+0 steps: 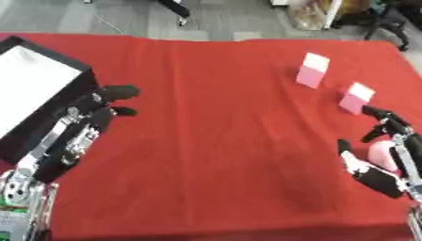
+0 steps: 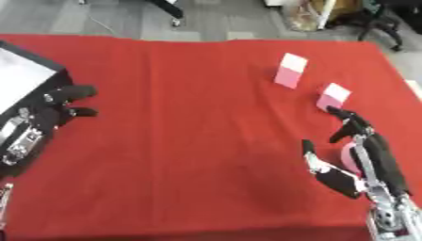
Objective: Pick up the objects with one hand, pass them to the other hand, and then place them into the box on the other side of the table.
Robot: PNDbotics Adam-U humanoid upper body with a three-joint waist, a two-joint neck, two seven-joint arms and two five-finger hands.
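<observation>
Nearest the front edge of the red table (image 1: 223,141), the right hand (image 2: 359,160) hovers by the right edge, fingers and thumb spread, with a pink object (image 1: 382,155) on the table beneath it. Two pink-and-white blocks (image 1: 312,70) (image 1: 356,98) stand upright toward the far right corner. At the left edge, the left hand (image 1: 95,110), fingers relaxed and holding nothing, hovers beside the black box (image 1: 37,84).
</observation>
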